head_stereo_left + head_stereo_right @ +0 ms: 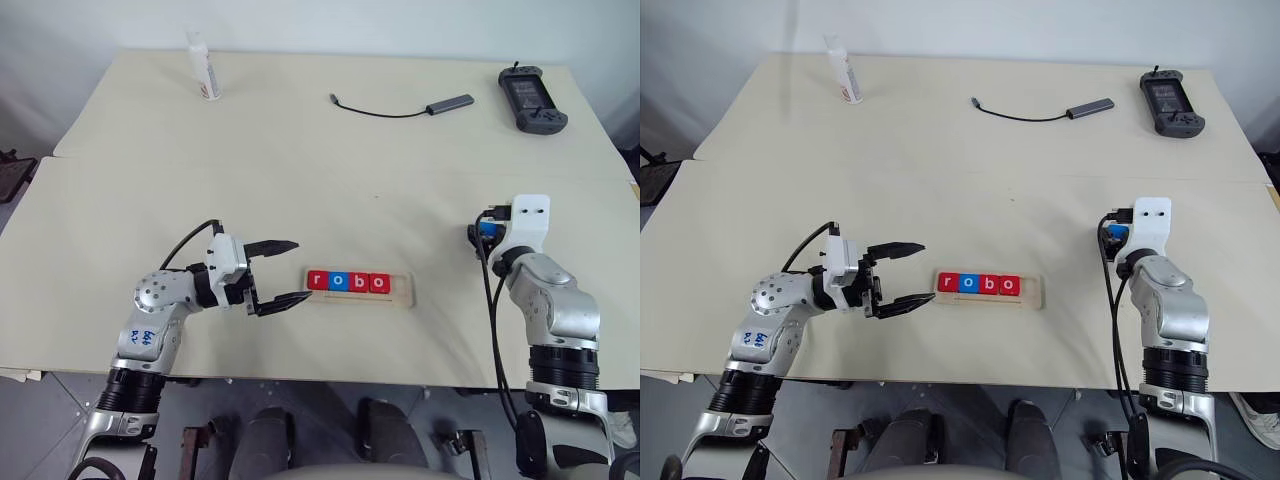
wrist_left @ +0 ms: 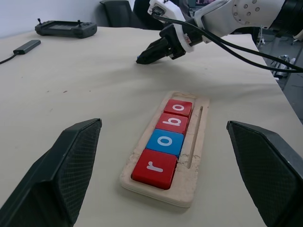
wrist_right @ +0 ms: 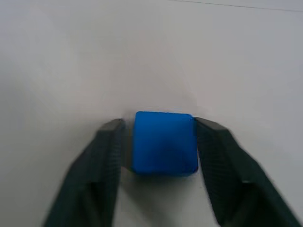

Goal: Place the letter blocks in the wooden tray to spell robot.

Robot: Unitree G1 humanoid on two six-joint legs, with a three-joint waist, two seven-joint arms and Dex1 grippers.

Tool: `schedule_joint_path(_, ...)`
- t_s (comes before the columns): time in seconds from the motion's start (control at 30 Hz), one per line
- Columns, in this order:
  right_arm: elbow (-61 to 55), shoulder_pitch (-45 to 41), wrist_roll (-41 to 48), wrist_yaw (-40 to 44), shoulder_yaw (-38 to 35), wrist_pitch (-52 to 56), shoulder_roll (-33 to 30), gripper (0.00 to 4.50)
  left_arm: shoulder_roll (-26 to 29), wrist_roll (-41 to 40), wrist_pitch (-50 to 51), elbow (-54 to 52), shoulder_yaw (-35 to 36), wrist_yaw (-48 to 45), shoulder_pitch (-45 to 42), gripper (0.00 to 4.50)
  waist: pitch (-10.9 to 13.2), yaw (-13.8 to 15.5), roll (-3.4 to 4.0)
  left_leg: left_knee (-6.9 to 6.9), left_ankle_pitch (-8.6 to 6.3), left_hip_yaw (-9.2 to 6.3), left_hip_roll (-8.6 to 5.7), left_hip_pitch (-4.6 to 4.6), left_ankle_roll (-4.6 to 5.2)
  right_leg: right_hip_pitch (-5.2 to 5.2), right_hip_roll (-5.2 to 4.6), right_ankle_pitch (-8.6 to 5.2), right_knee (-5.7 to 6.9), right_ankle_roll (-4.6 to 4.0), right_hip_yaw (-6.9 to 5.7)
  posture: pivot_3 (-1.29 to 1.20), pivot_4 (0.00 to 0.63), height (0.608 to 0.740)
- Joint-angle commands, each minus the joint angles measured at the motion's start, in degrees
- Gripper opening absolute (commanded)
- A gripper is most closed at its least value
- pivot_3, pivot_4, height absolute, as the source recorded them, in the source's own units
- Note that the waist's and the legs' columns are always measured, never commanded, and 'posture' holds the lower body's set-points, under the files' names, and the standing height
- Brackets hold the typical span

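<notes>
Four letter blocks (image 1: 348, 282) – red r, blue o, red b, red o – lie in a row in the wooden tray (image 1: 404, 291), which has one free place at its right end. Just left of the tray, the left end effector (image 1: 284, 273) hovers with its fingers wide apart, holding nothing. Well to the right on the surface (image 1: 320, 160), the right end effector (image 3: 163, 142) has a blue block (image 3: 164, 143) between its two fingers – they stand close at both sides of it.
</notes>
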Motion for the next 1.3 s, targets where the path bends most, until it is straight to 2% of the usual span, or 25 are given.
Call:
schedule_joint_path(0.03, -1.39, -0.48, 1.14, -0.65, -1.76, 1.45, 0.44, 1.47, 0.10, -0.74, -0.65, -2.22, 0.65, 0.30, 0.35, 4.50, 0.00, -0.01, 0.00, 0.00, 0.00, 0.00, 0.00, 0.00, 0.00, 0.00, 0.00, 0.00, 0.00, 0.00, 0.00, 0.00, 0.150, 0.740)
schedule_joint_path(0.2, -3.66, -1.92, 6.20, 0.90, -5.16, 2.40, 2.19, 1.47, 0.04, -0.70, -0.93, -1.76, 0.54, 0.18, 0.12, 4.50, 0.00, -0.05, 0.00, -0.01, 0.00, 0.00, 0.00, 0.00, 0.00, 0.00, 0.00, 0.00, 0.00, 0.00, 0.00, 0.00, 0.150, 0.740)
schedule_joint_path(0.3, -7.68, -2.88, 14.97, 2.02, -9.52, 8.90, 4.96, 1.47, 0.07, -0.70, -1.10, -1.33, 0.48, -0.15, -0.13, 4.50, 0.00, -0.04, 0.01, -0.02, 0.00, 0.00, 0.01, 0.00, 0.00, -0.01, 0.00, 0.00, 0.00, 0.00, 0.00, 0.00, 0.150, 0.740)
schedule_joint_path(0.4, -10.32, -5.02, 27.19, -2.21, -18.46, 19.13, 9.48, 1.47, 0.08, -0.68, -1.22, -0.92, 0.44, -0.45, -0.44, 4.50, 0.01, -0.11, 0.01, -0.02, 0.00, 0.00, 0.04, 0.00, 0.00, -0.02, 0.01, 0.00, 0.02, 0.00, 0.00, 0.00, 0.150, 0.740)
schedule_joint_path(0.53, -10.43, -7.36, 42.37, -13.83, -32.08, 29.65, 14.19, 1.47, 0.04, -0.66, -1.34, -0.59, 0.50, -0.73, -0.57, 4.50, 0.00, 0.21, 0.02, -0.02, 0.00, -0.03, 0.04, -0.02, -0.01, -0.01, 0.00, 0.00, 0.04, -0.01, -0.01, 0.00, 0.150, 0.740)
schedule_joint_path(0.57, -9.39, -7.51, 45.85, -18.09, -35.73, 31.06, 15.08, 2.22, 0.05, -0.64, -1.39, -0.50, 0.48, -0.82, -0.56, 4.50, 0.00, 0.30, 0.02, -0.02, 0.00, -0.06, 0.01, -0.04, 0.00, -0.02, -0.03, 0.00, 0.03, -0.01, -0.03, 0.00, 0.150, 0.740)
schedule_joint_path(0.63, -7.83, -6.65, 47.41, -24.11, -39.09, 34.23, 14.60, 2.83, 0.04, -0.61, -1.45, -0.32, 0.43, -0.94, -0.61, 4.50, 0.00, 0.29, 0.02, -0.03, -0.01, -0.09, -0.02, -0.07, 0.01, -0.01, -0.05, 0.00, 0.02, -0.01, -0.05, 0.00, 0.150, 0.740)
schedule_joint_path(0.73, -7.32, -4.08, 45.58, -25.36, -37.42, 36.47, 10.66, 3.89, 0.02, -0.64, -1.50, -0.22, 0.41, -1.00, -0.67, 4.50, -0.04, 0.06, 0.10, -0.10, -0.02, -0.02, -0.04, -0.06, 0.03, -0.03, -0.06, 0.00, -0.04, -0.01, -0.02, 0.00, 0.150, 0.740)
schedule_joint_path(0.8, -8.22, -2.22, 43.48, -21.65, -34.02, 33.70, 6.48, 4.47, 0.07, -0.65, -1.53, -0.18, 0.46, -1.02, -0.65, 4.50, -0.05, 0.29, 0.09, -0.14, -0.02, 0.00, -0.03, 0.01, 0.04, 0.00, -0.05, 0.00, -0.04, -0.01, -0.01, 0.00, 0.150, 0.740)
schedule_joint_path(0.87, -9.38, -0.12, 41.55, -15.09, -29.12, 30.20, 1.71, 4.47, 0.08, -0.64, -1.51, -0.16, 0.45, -0.99, -0.64, 4.50, -0.06, 0.49, 0.09, -0.14, -0.03, -0.01, -0.05, -0.01, 0.07, 0.00, -0.05, 0.00, -0.06, -0.01, -0.01, 0.00, 0.150, 0.740)
schedule_joint_path(0.97, -11.99, 1.76, 40.66, -7.94, -22.95, 27.25, -2.26, 4.47, -0.01, -0.62, -1.48, -0.21, 0.32, -0.97, -0.59, 4.50, -0.05, 0.10, 0.09, -0.14, -0.08, 0.05, -0.06, -0.03, 0.14, -0.01, -0.06, 0.00, -0.12, -0.01, 0.02, 0.00, 0.150, 0.740)
schedule_joint_path(1.17, -19.22, 5.45, 35.53, 3.31, -9.53, 21.25, -7.78, 4.47, -0.21, -0.55, -1.44, -0.19, 0.19, -0.86, -0.82, 4.50, -0.05, -1.25, 0.10, -0.25, -0.05, 0.11, 0.04, 0.02, 0.09, -0.09, 0.02, 0.00, -0.11, -0.01, 0.05, 0.00, 0.150, 0.740)
schedule_joint_path(1.3, -22.29, 6.21, 33.22, 9.91, -4.61, 16.47, -9.91, 4.47, 0.02, -0.57, -1.47, -0.14, 0.46, -0.85, -0.70, 4.50, -0.05, -1.15, 0.10, -0.23, -0.05, 0.10, 0.01, -0.01, 0.10, -0.09, -0.01, 0.00, -0.14, -0.01, 0.06, 0.00, 0.150, 0.740)
